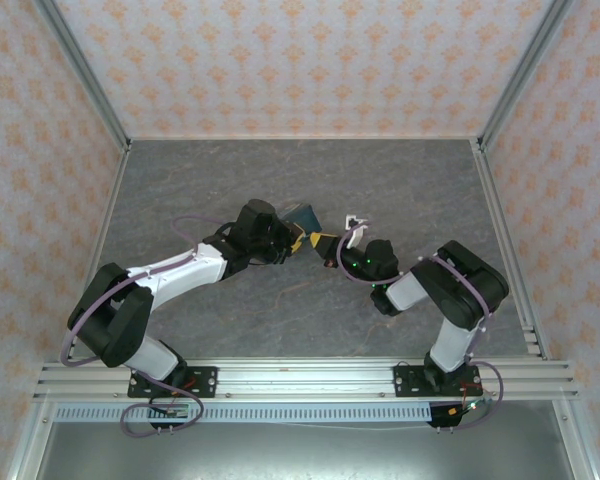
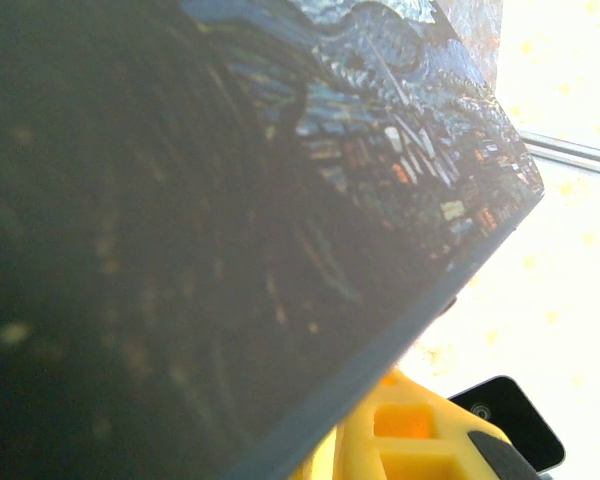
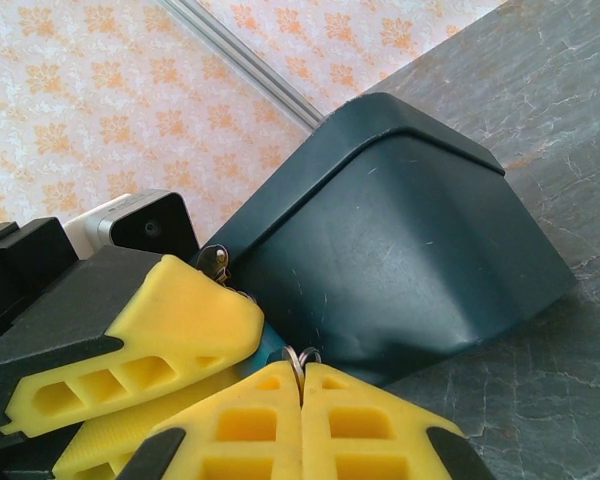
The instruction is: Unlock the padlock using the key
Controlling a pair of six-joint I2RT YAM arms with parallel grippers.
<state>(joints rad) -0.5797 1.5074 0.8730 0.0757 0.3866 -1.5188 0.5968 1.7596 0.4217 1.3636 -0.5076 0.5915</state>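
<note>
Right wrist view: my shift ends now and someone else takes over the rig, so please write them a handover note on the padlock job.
Left gripper: fingers close together at the lower corner of the box. A teal bit at their tips is likely the padlock. What it grips is unclear.
Right gripper: shut on a thin metal loop, apparently the key.
Done: both grippers are at the lock, with the key in hand.
Left: the pictures do not show whether the key is in the lock. Insert it, turn it and free the shackle.
</note>
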